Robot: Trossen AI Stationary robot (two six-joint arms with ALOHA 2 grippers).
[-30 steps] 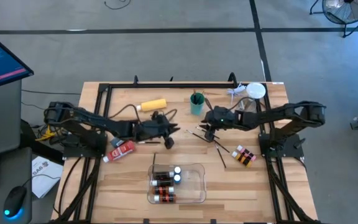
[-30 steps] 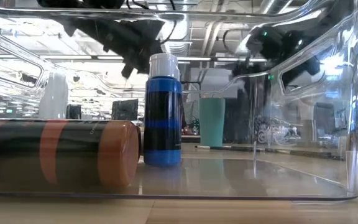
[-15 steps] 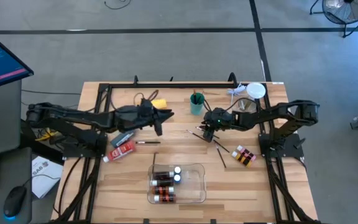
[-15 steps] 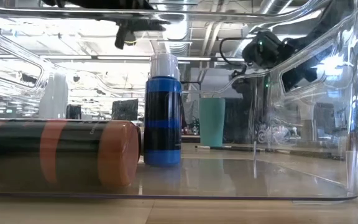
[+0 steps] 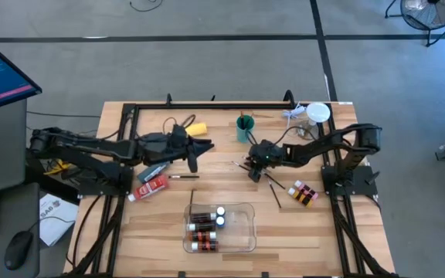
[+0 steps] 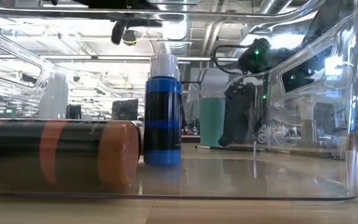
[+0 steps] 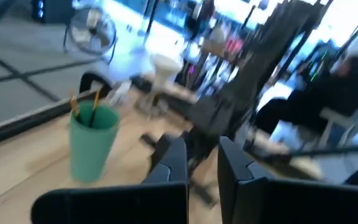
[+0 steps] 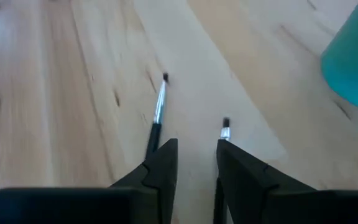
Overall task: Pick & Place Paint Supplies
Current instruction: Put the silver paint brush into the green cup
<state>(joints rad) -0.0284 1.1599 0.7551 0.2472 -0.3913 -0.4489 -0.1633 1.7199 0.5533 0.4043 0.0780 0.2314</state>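
- The right gripper (image 5: pixel 252 169) is hanging low over the middle of the bench (image 5: pixel 315 232), just near of the teal cup (image 5: pixel 244 128).
- Its fingers (image 8: pixel 160 165) are standing slightly spread, with nothing showing between them.
- Two thin paint brushes (image 8: pixel 156 115) are lying on the wood just ahead of those fingertips, one in line with each finger, neither visibly gripped.
- More brushes (image 5: pixel 273 191) are lying scattered to the right of that gripper.
- The left gripper (image 5: pixel 199 146) is hovering above the far left part of the bench, its fingers (image 7: pixel 171 163) pressed together and holding nothing.
- The yellow bottle (image 5: pixel 196 128) is lying just beyond the left gripper.
- A red tube (image 5: pixel 151 186) is resting near the left edge.
- Small bottles (image 5: pixel 204 224) are lying in the clear tray (image 5: pixel 246 230) at the near side, and two bottles are standing upright there.
- Two more small bottles are lying on the right.
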